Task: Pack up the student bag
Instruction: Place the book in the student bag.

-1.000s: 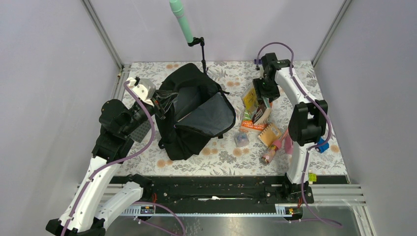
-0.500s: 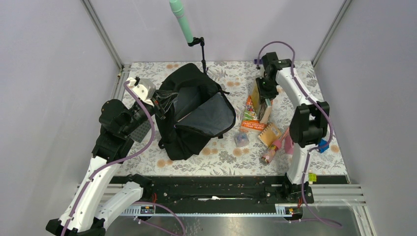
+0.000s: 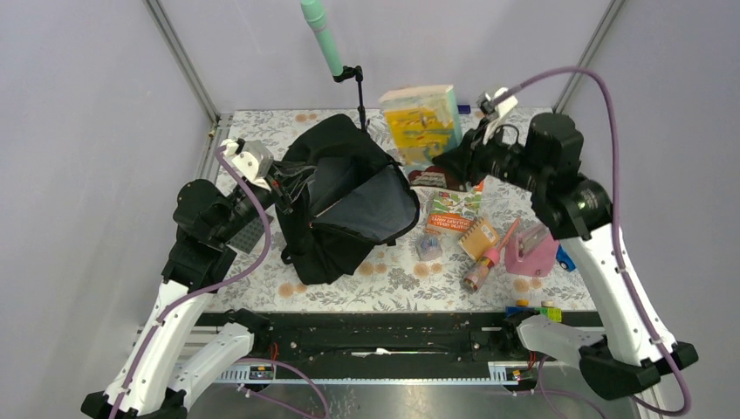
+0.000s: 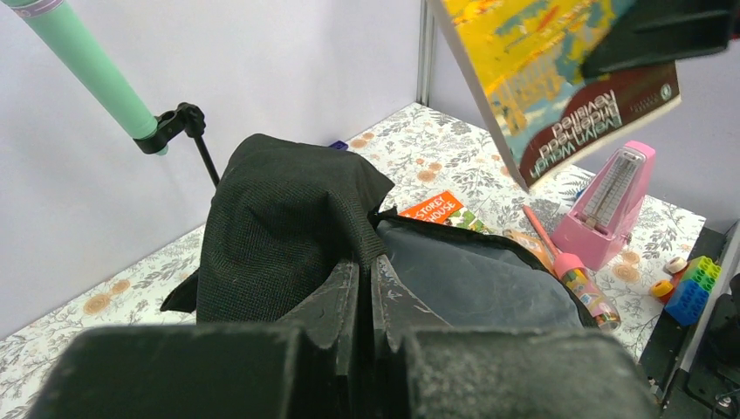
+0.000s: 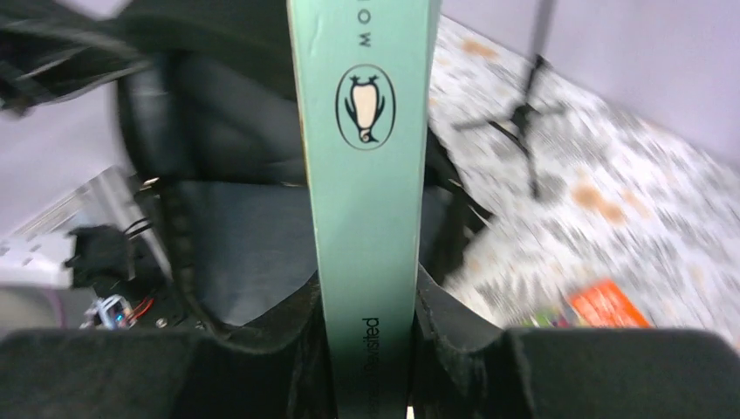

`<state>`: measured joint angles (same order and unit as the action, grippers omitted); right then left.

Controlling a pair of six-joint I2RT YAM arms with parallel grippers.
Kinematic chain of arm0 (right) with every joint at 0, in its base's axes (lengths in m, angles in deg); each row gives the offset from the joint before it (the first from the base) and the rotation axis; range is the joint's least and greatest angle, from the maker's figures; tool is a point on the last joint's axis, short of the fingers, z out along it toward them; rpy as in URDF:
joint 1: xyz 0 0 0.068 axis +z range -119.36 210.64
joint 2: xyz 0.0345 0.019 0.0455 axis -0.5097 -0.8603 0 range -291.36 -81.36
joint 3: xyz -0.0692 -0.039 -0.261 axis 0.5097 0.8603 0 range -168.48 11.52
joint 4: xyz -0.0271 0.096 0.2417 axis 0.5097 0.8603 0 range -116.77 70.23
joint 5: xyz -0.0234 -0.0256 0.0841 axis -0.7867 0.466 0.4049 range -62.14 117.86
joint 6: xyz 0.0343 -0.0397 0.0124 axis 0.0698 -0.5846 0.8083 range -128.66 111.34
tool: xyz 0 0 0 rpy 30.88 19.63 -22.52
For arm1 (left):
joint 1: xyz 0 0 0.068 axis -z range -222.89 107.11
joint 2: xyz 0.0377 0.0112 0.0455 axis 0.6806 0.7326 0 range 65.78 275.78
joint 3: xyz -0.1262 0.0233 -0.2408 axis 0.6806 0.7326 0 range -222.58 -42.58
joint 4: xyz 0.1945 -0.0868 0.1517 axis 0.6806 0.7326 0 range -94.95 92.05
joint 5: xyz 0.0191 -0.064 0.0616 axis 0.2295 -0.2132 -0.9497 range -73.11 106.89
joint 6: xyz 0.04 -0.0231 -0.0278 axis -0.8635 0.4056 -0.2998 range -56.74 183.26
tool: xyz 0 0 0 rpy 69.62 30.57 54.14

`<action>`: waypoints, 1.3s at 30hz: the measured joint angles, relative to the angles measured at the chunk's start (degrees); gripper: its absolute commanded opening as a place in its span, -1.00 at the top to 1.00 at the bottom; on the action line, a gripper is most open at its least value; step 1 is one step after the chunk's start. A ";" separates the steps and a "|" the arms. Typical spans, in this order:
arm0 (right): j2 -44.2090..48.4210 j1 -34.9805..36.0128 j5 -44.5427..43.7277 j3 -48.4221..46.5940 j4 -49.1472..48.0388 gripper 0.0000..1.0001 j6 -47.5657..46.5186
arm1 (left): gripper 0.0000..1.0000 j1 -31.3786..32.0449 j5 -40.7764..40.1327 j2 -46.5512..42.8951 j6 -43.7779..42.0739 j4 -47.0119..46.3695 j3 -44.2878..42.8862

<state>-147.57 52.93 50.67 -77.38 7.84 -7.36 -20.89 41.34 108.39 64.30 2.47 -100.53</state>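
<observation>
**A:** Where is the bag?

**B:** The black bag (image 3: 349, 205) lies open on the left half of the floral worktop (image 3: 393, 279), its grey lining showing.

**A:** And the arms?

**B:** The left fingers (image 4: 336, 305) are pinched together on the bag's left rim. The right fingers (image 5: 454, 349) are clamped on a book (image 3: 421, 122), held in the air just beside the bag's far right corner. A pink metronome (image 3: 531, 249) stands well right of the bag.
</observation>
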 measured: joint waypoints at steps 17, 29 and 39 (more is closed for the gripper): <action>-8.46 11.10 21.70 17.14 -33.11 1.00 -12.41 | 1.00 -0.09 -0.07 -0.17 0.04 0.09 0.00; -8.90 11.39 23.32 25.49 -38.58 1.00 -23.50 | 1.00 -1.81 -0.87 -0.07 0.92 0.17 -0.04; -9.42 12.61 19.61 23.08 -29.70 1.00 -33.35 | 1.00 -1.95 1.07 0.26 1.86 -0.13 -0.07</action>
<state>-157.00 65.54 70.28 -54.30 -21.86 -40.71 -22.84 42.41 108.66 66.16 2.34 -100.60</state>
